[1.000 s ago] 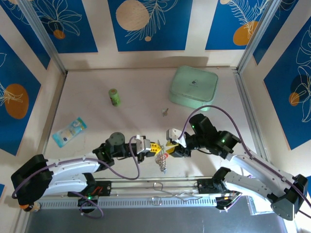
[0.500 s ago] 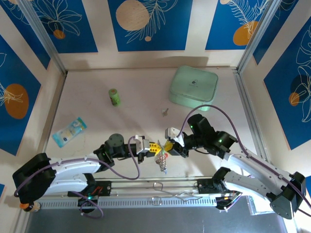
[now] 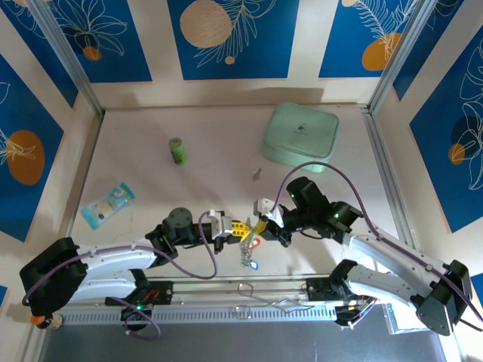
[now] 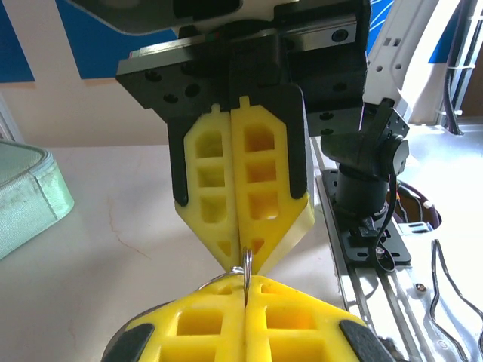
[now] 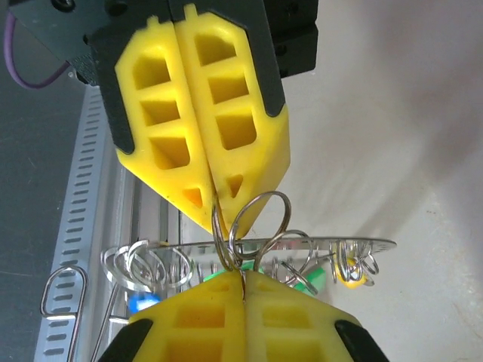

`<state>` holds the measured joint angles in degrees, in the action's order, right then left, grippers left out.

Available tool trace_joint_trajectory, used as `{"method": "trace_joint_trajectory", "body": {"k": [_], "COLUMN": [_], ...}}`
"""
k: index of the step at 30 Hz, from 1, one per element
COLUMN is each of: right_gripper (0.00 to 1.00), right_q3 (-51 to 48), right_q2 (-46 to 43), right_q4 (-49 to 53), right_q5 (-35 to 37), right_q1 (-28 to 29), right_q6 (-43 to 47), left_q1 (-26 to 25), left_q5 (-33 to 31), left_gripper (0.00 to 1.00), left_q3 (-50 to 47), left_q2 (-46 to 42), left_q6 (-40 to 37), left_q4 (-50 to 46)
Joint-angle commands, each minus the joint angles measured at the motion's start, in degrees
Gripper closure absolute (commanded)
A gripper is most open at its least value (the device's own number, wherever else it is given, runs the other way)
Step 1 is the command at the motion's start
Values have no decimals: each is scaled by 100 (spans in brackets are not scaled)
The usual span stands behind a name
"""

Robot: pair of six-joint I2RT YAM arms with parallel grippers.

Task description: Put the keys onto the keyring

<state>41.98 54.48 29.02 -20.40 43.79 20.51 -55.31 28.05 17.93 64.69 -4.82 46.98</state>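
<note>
My left gripper [image 3: 240, 228] and right gripper [image 3: 260, 225] meet tip to tip above the table's near edge, both shut. In the left wrist view my own yellow fingers [image 4: 302, 320] and the right arm's pinch one thin wire loop [image 4: 246, 270]. The keyring [image 5: 302, 243] hangs edge-on below that loop, strung with small rings and keys on green [image 5: 317, 279], blue [image 5: 139, 302] and yellow [image 5: 351, 275] tags. From above, the bunch [image 3: 247, 253] dangles under both grippers. One plain silver key [image 3: 256, 174] lies alone on the table.
A mint-green box [image 3: 300, 134] sits at the back right, a green bottle [image 3: 177, 151] at the back left, and a blue-white packet [image 3: 108, 204] on the left. A metal rail [image 3: 189, 311] with loose wire clips [image 3: 249, 290] runs along the front.
My right gripper has shut and shifted slightly left against the left gripper's tip. The bunch now hangs slightly further left, with a blue tag showing underneath. The left gripper stayed shut.
</note>
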Motion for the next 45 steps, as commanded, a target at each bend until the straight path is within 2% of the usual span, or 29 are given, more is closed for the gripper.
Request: {"method": "trace_joint_trajectory", "body": {"k": [1,5,8,17,25,30,34,39,42,45], "right_gripper": [91,70,68,68,68,68,68,69,73,81], "right_q3": [7,-148,-238,-525,-759,-788,-777,-728,-737,-720], "right_q2": [-24,-395,-575,-966,-1212,-1215,-1170,-1021,-1000,-980], "right_q4": [183,-64,-207,-874,-1202,-1408,-1434,-1518,-1598,-1618], "right_q5": [45,-1,-60,77,279,270,-61,40,89,98], "right_q1": [-28,-46,-46,2,68,85,103,230,259,267], "right_q6": [-42,-89,-87,-417,-636,-632,-561,-508,-513,-500], "left_q1": [-41,-39,-41,-41,-33,-33,-33,-33,-33,-34], "left_q5": [204,174,170,-89,-303,-191,-39,134,171,205], "left_gripper": [100,100,100,100,100,100,100,100,100,100], "left_q3": [236,167,115,-95,-297,-340,-361,-357,-352,-335], "left_q2": [-105,-15,113,514,536,532,654,851,919,934], "left_q6": [-77,-60,32,347,429,438,460,521,548,552], "left_q4": [489,575,783,1642,2122,2346,2598,2887,2999,3010]}}
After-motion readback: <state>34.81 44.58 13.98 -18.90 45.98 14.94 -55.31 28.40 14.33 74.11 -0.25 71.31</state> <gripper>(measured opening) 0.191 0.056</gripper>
